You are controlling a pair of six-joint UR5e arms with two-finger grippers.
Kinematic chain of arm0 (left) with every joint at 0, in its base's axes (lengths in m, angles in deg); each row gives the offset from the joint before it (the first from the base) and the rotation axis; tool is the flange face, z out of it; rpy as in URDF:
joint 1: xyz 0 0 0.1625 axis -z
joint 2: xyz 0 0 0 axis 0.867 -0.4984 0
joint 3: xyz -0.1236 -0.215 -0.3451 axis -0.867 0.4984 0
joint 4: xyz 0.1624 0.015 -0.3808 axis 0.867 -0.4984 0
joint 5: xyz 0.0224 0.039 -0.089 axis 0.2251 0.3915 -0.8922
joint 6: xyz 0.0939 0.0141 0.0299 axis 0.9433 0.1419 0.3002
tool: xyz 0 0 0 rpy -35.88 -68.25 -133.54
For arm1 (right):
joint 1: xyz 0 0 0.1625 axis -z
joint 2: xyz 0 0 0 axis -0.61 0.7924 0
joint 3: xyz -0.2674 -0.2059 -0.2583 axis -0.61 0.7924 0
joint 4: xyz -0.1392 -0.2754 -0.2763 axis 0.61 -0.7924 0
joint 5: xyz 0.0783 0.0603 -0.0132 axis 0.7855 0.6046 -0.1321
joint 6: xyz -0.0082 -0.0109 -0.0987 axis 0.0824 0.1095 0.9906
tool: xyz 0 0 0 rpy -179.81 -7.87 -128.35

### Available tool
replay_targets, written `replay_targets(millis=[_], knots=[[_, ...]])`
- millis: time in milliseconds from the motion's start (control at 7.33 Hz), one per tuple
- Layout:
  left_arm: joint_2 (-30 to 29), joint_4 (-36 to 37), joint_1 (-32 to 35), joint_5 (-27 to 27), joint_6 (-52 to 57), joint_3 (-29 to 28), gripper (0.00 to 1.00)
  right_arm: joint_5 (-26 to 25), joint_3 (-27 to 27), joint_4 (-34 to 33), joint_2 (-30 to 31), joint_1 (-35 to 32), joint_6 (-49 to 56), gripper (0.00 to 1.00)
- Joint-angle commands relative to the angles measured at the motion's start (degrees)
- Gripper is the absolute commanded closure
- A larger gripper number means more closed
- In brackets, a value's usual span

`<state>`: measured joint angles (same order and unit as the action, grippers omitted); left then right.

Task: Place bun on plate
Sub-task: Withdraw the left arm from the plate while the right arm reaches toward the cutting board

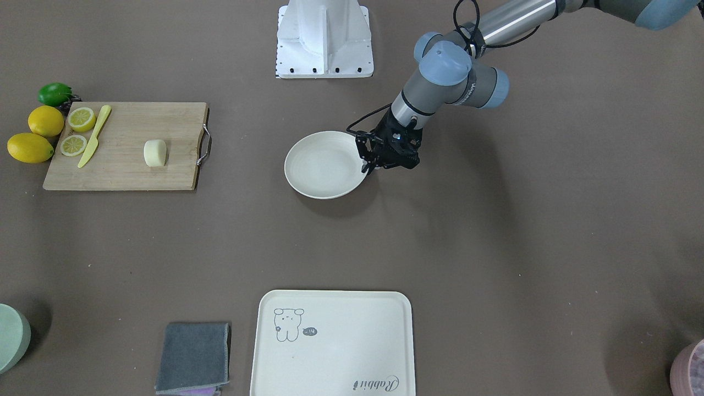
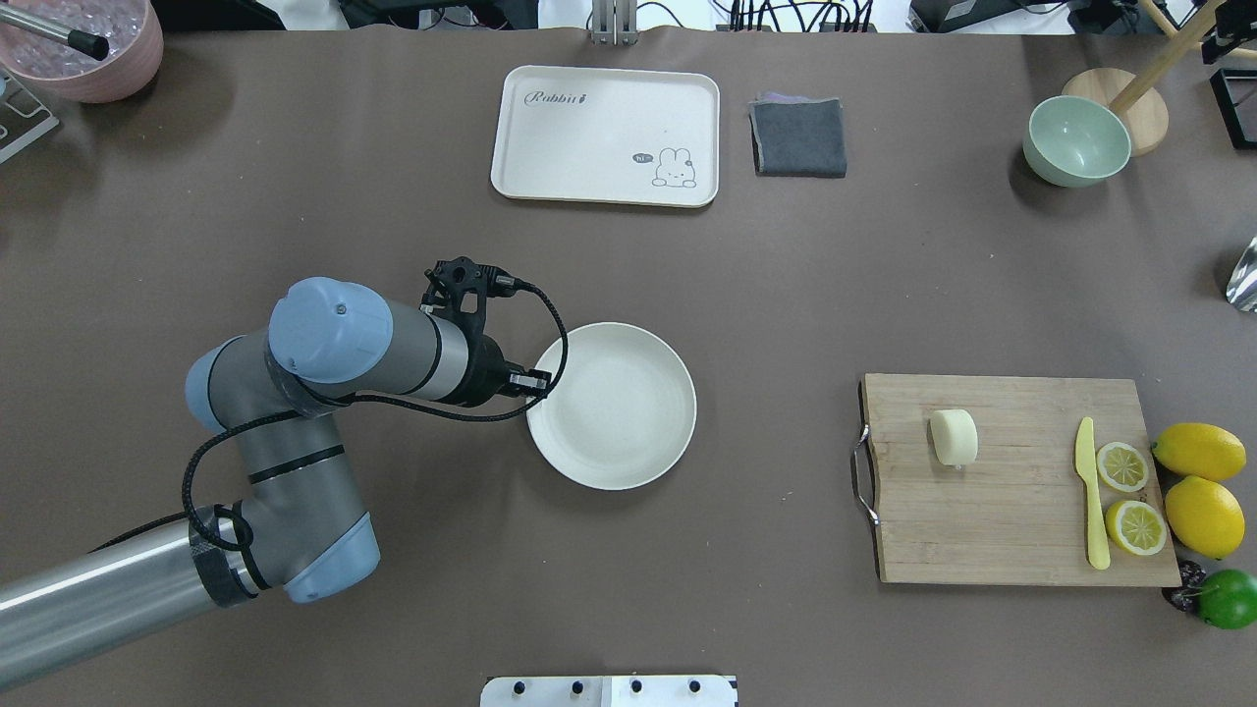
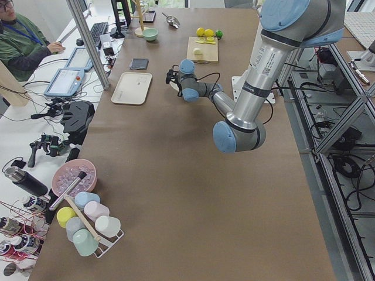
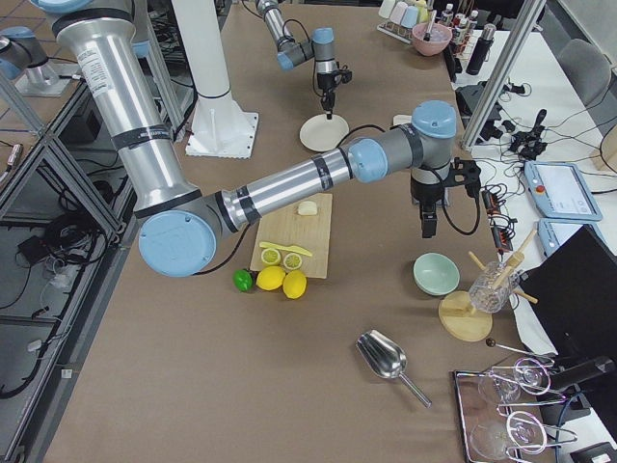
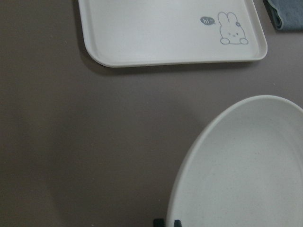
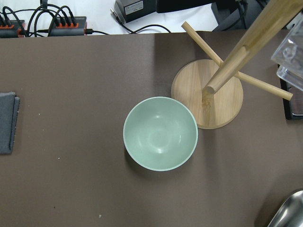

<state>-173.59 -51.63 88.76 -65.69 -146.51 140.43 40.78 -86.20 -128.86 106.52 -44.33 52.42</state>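
The off-white plate (image 2: 614, 407) (image 1: 324, 165) lies near the table's middle. My left gripper (image 2: 535, 381) (image 1: 367, 166) sits at its left rim, fingers closed on the edge. In the left wrist view the two fingertips (image 5: 159, 222) pinch the rim of the plate (image 5: 246, 170). The pale cream bun (image 2: 954, 437) (image 1: 155, 153) rests on its side on the wooden cutting board (image 2: 1011, 511), far from the plate. My right gripper (image 4: 427, 224) shows only in the exterior right view, hanging over a green bowl (image 6: 160, 133); it is open.
On the board lie a yellow knife (image 2: 1090, 496) and two lemon halves (image 2: 1122, 466); whole lemons (image 2: 1198, 452) and a lime (image 2: 1228, 597) sit beside it. A cream tray (image 2: 589, 133), grey cloth (image 2: 797, 137), wooden stand (image 6: 208, 94) and pink bowl (image 2: 88, 49) line the far edge.
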Motion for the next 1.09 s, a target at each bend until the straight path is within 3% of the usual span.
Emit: replay_targets(millis=[0, 273, 545, 818, 955], knots=[[0.2, -1.8, 0.6, 0.4, -3.8, 1.0, 0.02, -0.3, -0.4, 0.0, 0.0, 0.0, 0.2, 0.00], [1.0, -1.6, 7.1, -2.7, -3.7, 1.8, 0.02, -0.5, -2.4, 0.0, 0.2, 2.4, -0.3, 0.00], [2.8, -1.3, 15.0, -9.3, 2.9, 1.9, 0.02, 0.4, -3.0, -0.1, 0.3, 6.0, -2.1, 0.00], [6.3, -1.2, 23.0, -14.2, 11.6, 1.8, 0.02, 0.6, -6.8, -0.1, 0.8, 15.6, -6.8, 0.00], [6.6, -1.0, 26.7, -17.4, 13.9, 1.6, 0.02, 0.7, -8.1, -0.1, 0.8, 19.5, -14.1, 0.00]])
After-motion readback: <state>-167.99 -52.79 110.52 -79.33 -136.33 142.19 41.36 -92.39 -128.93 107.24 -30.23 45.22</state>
